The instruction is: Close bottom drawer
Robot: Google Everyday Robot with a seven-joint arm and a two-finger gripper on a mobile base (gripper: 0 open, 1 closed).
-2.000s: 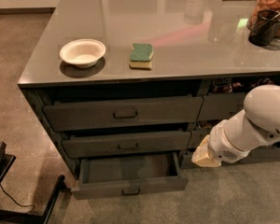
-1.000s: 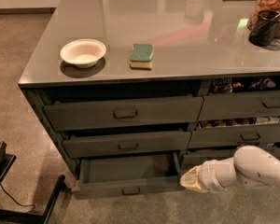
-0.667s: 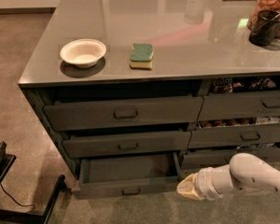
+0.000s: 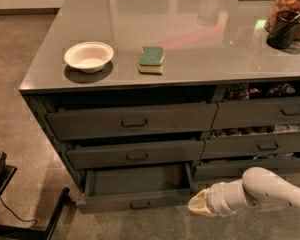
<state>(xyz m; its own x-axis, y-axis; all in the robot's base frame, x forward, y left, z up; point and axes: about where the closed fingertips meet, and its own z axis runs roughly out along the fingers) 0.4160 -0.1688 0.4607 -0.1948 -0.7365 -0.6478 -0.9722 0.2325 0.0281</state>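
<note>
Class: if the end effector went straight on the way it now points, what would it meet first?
Probably the bottom drawer: the end effector, low at the right, points left toward the right end of its pulled-out front panel. Depth is unclear, so it might pass just in front.

The worktop is smooth, glossy grey and mirrors the lights. The bottom drawer is matt dark wood. Near the front-left corner sit a matt white bowl and a rough-topped green sponge. Below the front edge, the gripper looks matt, pale yellowish.
</note>
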